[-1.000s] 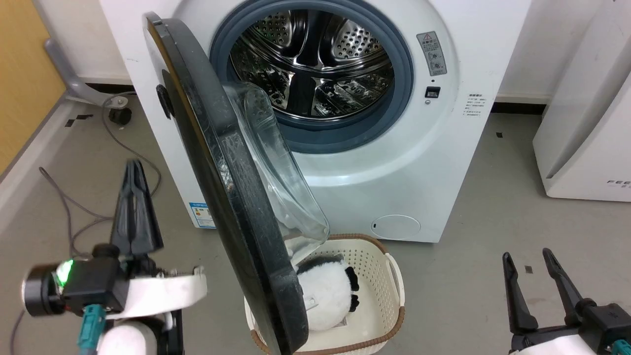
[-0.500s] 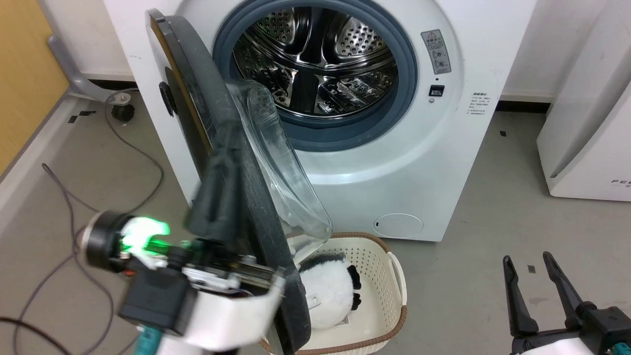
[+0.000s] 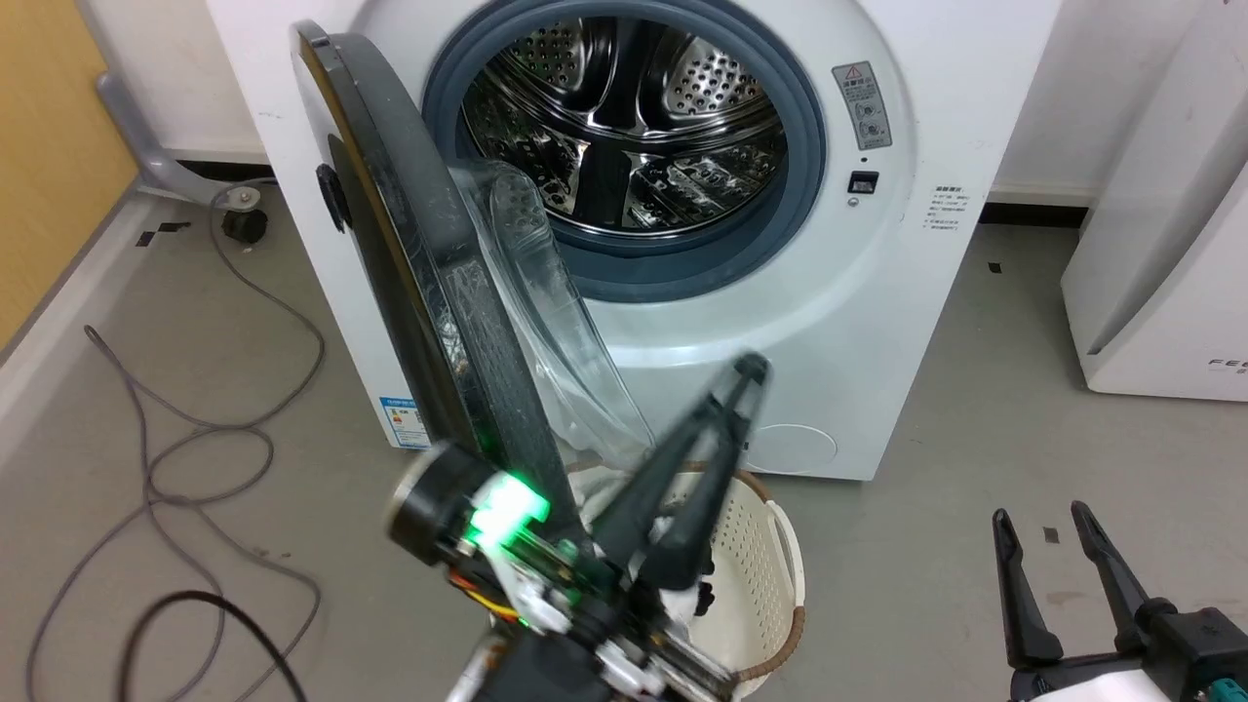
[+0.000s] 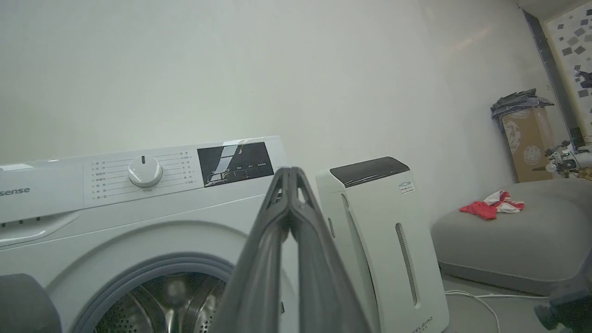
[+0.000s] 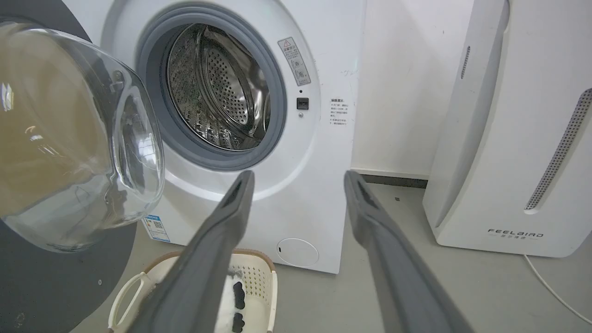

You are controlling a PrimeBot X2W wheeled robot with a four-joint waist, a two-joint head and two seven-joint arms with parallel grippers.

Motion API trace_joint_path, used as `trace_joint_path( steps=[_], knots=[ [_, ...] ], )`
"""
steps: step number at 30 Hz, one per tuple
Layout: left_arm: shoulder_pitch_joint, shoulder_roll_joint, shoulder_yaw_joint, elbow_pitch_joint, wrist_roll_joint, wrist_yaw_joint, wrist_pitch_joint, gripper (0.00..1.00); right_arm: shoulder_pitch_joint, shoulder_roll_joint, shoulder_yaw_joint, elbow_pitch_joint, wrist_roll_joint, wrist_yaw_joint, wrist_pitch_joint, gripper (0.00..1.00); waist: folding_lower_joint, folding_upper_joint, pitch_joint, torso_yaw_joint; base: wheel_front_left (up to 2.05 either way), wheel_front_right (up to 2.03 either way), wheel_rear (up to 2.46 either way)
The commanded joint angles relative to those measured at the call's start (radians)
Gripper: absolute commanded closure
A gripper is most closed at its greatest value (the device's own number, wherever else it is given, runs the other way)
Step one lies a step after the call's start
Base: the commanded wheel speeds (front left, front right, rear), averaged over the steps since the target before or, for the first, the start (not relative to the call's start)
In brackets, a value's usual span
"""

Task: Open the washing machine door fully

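The big white front-loading washing machine [image 3: 858, 322] with its steel drum stands as before. Its round glossy black door with the clear glass bowl [image 3: 419, 253] hangs at much the same half-open angle, edge-on to the head view. The cream perforated plastic basket [image 3: 756, 561] sits on the floor below it. The left gripper [image 3: 749, 369], fingers clenched together on nothing, has swung from the door's outer side to its inner side, above the basket. The right gripper [image 3: 1039, 512] stays at lower right, jaws spread, empty.
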Motion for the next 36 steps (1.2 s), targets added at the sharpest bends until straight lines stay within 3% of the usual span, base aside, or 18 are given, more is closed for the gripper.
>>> trace_joint_path(
  steps=[1,8,17,25,36],
  knots=[
    [0.018,0.006,-0.013,0.009,0.008,-0.005,-0.004,1.0,0.014,0.005,0.0,0.004,0.006,0.001,-0.004,0.0,-0.0001,-0.0001,-0.001,0.001,0.0,0.0,0.0],
    [0.064,0.03,-0.098,0.043,0.008,-0.014,-0.004,1.0,0.016,0.005,-0.002,0.013,0.006,0.001,-0.004,0.0,-0.0001,-0.0001,-0.005,0.011,0.0,0.0,0.0],
    [0.138,0.057,-0.137,0.128,-0.006,0.016,-0.004,1.0,0.018,0.005,-0.004,0.022,0.001,0.001,-0.004,0.0,-0.0001,-0.0001,-0.002,0.023,0.0,0.0,0.0],
    [0.178,0.066,-0.107,0.271,-0.044,0.05,-0.004,1.0,0.013,0.005,-0.007,0.03,-0.008,0.001,-0.004,0.0,-0.0001,-0.0001,0.012,0.035,0.0,0.0,0.0],
    [0.205,0.063,-0.038,0.327,-0.072,0.086,-0.004,1.0,0.019,0.005,-0.018,0.037,-0.018,0.001,-0.004,0.0,-0.0001,-0.0001,0.028,0.068,0.0,0.0,0.0]
  ],
)
